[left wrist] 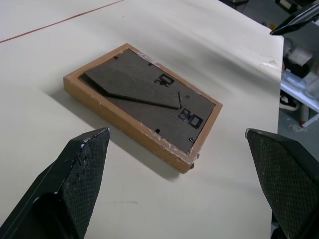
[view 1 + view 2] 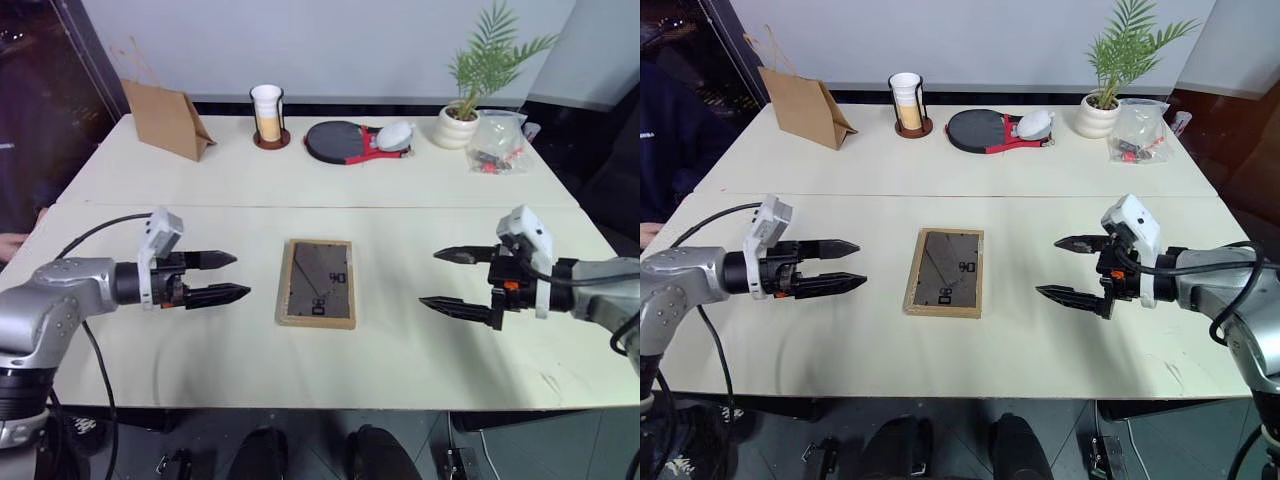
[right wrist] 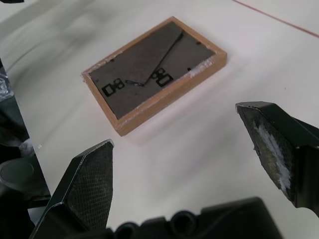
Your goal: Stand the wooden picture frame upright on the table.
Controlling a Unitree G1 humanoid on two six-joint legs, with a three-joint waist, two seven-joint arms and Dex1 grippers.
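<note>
Hovering above the tabletop (image 2: 420,340), the left pincer (image 2: 222,276) and the right pincer (image 2: 452,280) both stood spread wide and empty, pointing inward at each other with the frame (image 2: 317,283) between them and apart from both. The frame lay flat and face down on the near section of the tabletop, about midway between its left and right edges, just short of the seam, its dark back panel up and the fold-out stand (image 1: 134,92) lying almost flush against it. It looked light and rigid, thin light wood with slightly chipped corners, and any glazing on the hidden front would be fragile. Lying flush on a smooth surface, it would likely slide rather than lift. The best hold seemed to be across the two long wooden edges, one pincer tipping it up while the other freed the stand.
</note>
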